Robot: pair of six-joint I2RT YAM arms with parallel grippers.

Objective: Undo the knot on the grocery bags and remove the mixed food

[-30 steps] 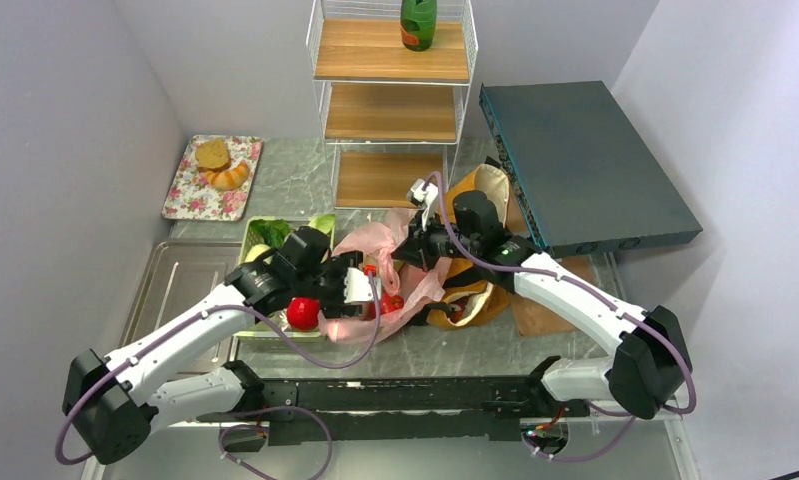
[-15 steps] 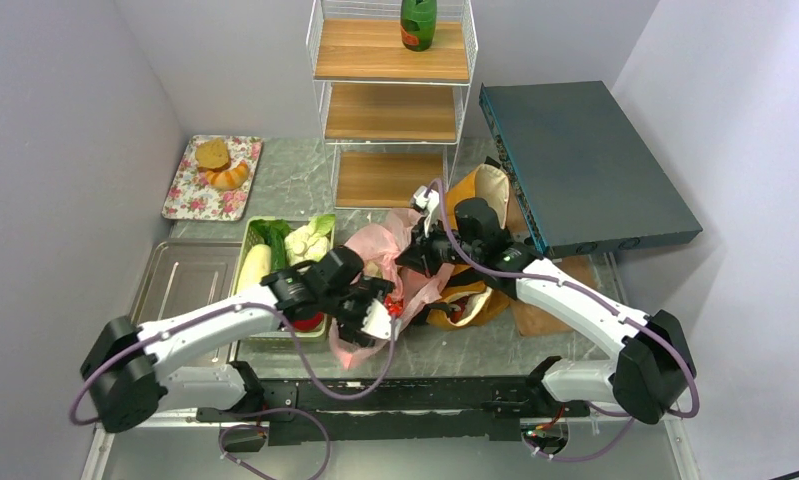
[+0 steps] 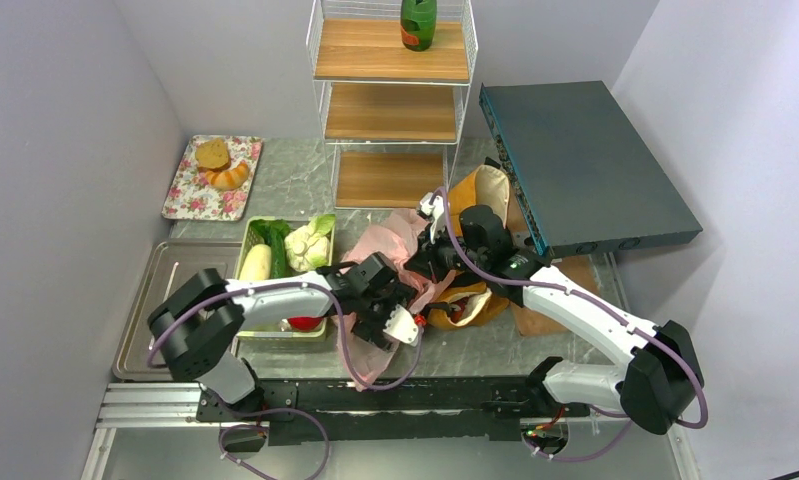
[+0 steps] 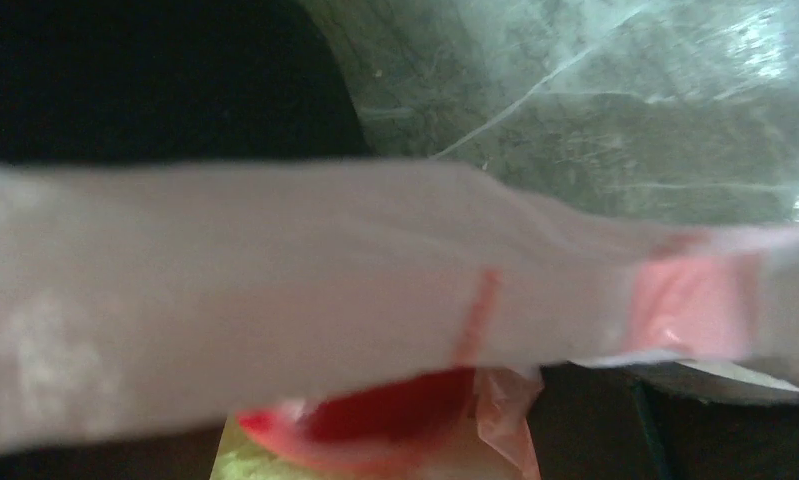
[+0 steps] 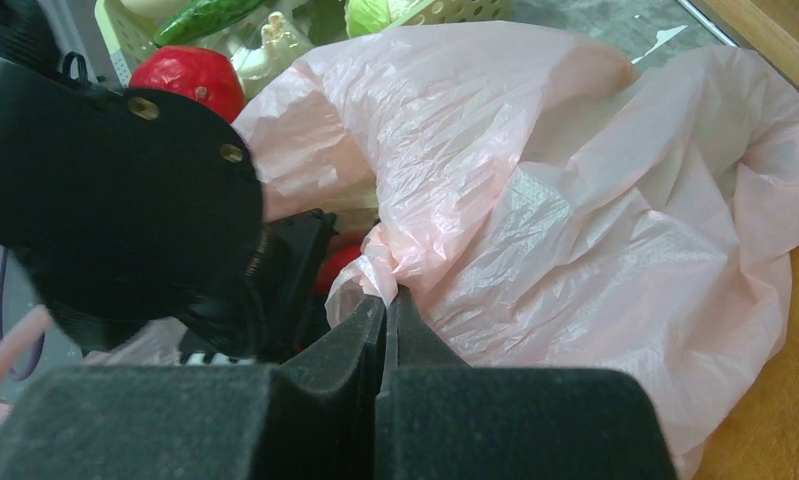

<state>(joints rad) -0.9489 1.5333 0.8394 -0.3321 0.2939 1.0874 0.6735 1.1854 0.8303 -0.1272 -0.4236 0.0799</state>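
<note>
The pink plastic bag (image 3: 385,243) lies crumpled at the table's middle, against the mustard-brown tote (image 3: 480,190). My right gripper (image 3: 427,262) is shut on a fold of the pink bag (image 5: 575,200); the closed fingertips pinch the plastic in the right wrist view (image 5: 388,300). My left gripper (image 3: 400,325) is at the bag's near edge. Pink plastic (image 4: 275,300) blurs across its wrist view and hides its fingers; something red (image 4: 395,410) shows beneath. A red fruit (image 3: 303,323), leafy greens (image 3: 305,240) and a pale vegetable (image 3: 256,262) lie in the basket (image 3: 243,240).
A wire shelf (image 3: 390,110) with a green bottle (image 3: 418,22) stands at the back. A dark flat box (image 3: 585,165) lies at the right. A floral tray (image 3: 210,180) with bread is at the back left. A metal tray (image 3: 170,290) is beside the basket.
My left gripper moved down and a little right to the pink bag's near edge, leaving the red fruit in the basket. My right gripper kept its hold on the bag.
</note>
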